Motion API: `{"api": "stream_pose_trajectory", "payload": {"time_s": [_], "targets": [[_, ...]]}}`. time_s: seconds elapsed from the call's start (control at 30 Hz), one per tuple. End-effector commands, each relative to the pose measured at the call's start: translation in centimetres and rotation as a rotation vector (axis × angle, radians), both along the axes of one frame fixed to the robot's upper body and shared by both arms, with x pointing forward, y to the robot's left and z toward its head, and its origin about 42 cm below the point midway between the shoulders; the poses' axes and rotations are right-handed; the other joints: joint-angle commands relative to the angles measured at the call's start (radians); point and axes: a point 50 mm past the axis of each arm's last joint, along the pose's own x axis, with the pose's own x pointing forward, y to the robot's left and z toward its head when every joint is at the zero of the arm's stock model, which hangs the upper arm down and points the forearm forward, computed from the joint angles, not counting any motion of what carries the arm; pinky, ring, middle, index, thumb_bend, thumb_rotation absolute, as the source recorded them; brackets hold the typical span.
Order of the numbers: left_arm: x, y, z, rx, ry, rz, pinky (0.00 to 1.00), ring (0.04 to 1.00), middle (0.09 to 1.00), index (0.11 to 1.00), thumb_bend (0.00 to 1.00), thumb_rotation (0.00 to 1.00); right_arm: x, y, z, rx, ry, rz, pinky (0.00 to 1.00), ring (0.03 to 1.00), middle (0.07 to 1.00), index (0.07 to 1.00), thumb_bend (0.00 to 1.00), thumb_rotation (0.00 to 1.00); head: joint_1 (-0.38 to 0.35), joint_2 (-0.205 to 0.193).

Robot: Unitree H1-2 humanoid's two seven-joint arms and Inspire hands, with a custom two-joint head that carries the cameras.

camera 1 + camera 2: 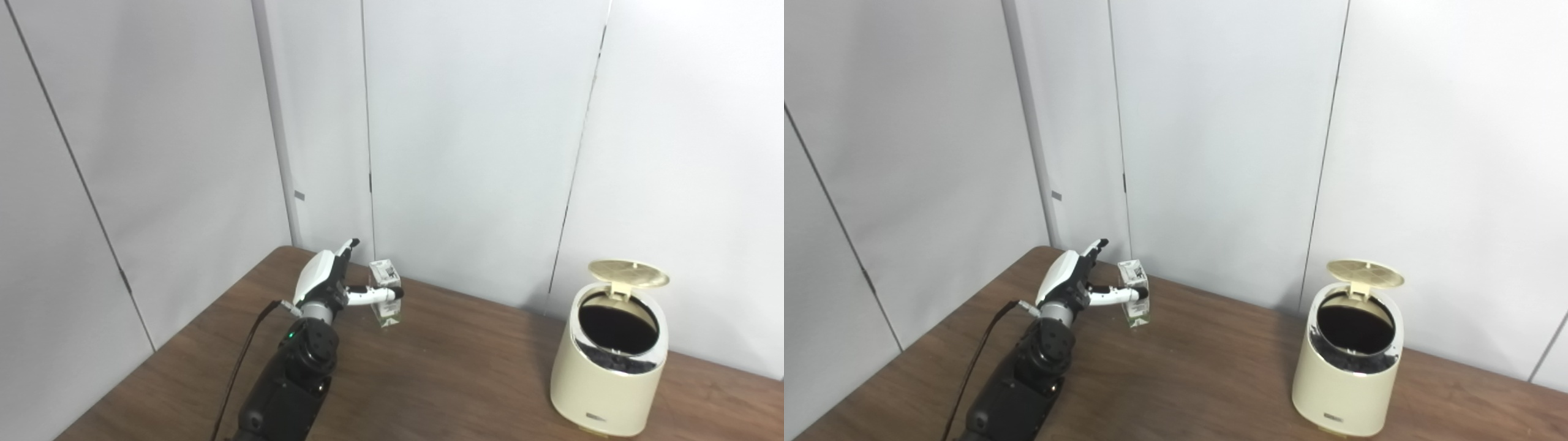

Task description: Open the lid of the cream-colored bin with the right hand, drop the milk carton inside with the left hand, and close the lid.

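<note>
A small white milk carton (pixel 384 271) stands upright on the brown table (pixel 453 373) near its far edge. My left hand (pixel 327 278) is right beside it on its left. The thumb (pixel 373 296) lies across the carton's front face, and the other fingers (pixel 348 247) stretch up and back, apart from the carton, so the hand is open. The cream-colored bin (pixel 603 386) stands at the right of the table. Its round gold lid (pixel 628 274) is tipped up at the back and the dark inside shows. My right hand is out of both views.
White wall panels (pixel 465 153) close off the table right behind the carton and the bin. A black cable (pixel 242 355) hangs along my left forearm. A stretch of bare tabletop separates the carton from the bin.
</note>
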Motion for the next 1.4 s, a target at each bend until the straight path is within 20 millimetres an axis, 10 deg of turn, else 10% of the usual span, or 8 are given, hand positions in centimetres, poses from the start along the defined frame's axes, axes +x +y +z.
{"api": "stream_pose_trajectory", "payload": {"time_s": [0.0, 0.93, 1.37], "targets": [[1.4, 0.5, 3.1, 0.007, -0.085, -0.041, 0.75, 0.936, 0.982, 0.992, 1.00, 0.41, -2.3, 0.3, -3.4, 0.023, 0.094, -0.003, 0.52, 0.628, 0.664, 0.499, 0.48, 0.16, -0.003, -0.001], [4.0, 1.3, -1.3, -0.230, -0.038, -0.123, 0.76, 0.904, 0.973, 1.000, 1.00, 0.35, -3.3, 0.7, -3.3, 0.003, 0.128, -0.002, 0.41, 0.579, 0.641, 0.496, 0.48, 0.16, -0.045, 0.019], [4.7, 2.3, -3.4, -0.496, -0.089, 0.005, 0.93, 0.971, 0.978, 0.958, 0.93, 0.42, -3.5, 1.0, -3.4, -0.013, 0.143, 0.029, 0.45, 0.616, 0.655, 0.497, 0.48, 0.17, -0.060, 0.018]]}}
